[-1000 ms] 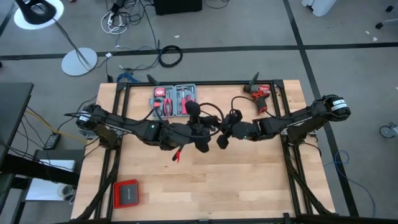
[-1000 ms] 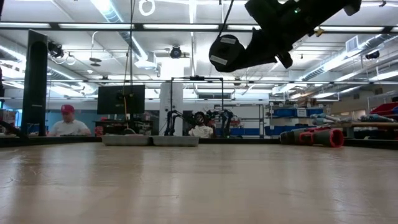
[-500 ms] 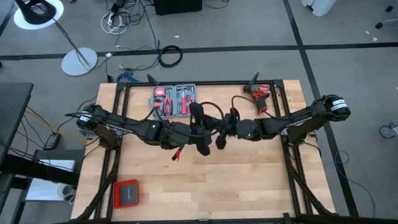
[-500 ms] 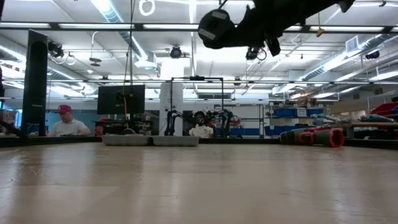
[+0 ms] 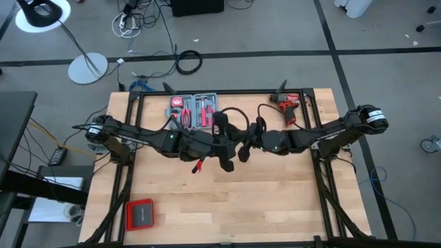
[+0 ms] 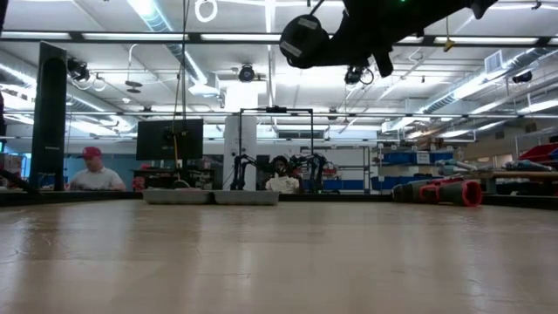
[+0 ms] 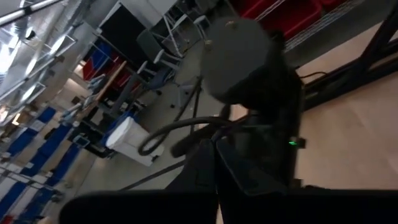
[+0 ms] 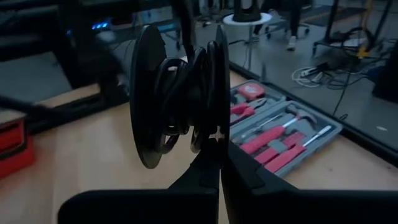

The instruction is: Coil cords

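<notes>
**Both arms meet mid-table, cable looped between them**

High view: left gripper [image 5: 222, 146] and right gripper [image 5: 247, 146] are close together over the middle of the wooden table [image 5: 275, 200], both raised off it. The thin black cord [image 5: 233, 114] arcs in a loop above the two wrists, toward the far side. Fingers of both are together; whether either pinches the cord can't be told here. Open grey tool case [image 5: 194, 111] with red-handled tools sits just behind the left arm at the far edge. Red drill [image 5: 287, 105] at far right, near the right arm. Red-rimmed flat box [image 5: 140, 214] at the near left corner, well apart from everything. A small red-tipped item [image 5: 199, 167] shows just beside the left arm, nearer side.

Low view: tabletop bare in the foreground; one dark arm end [image 6: 305, 41] hangs high at the top, well above the surface. Tool case seen edge-on at the far rim. Person in a red cap [image 6: 94, 171] sits in the room behind, left.

Left wrist view: blocked mostly by the other arm's dark body [image 7: 249, 93], very close; cord [image 7: 168, 134] curves off it. Own fingers dark, together.

Right wrist view: own fingers [image 8: 211, 155] pressed together, tips against a black disc-shaped reel part [image 8: 177, 93] with cord wound on it. Tool case [image 8: 280, 134] lies on the table beyond.
</notes>
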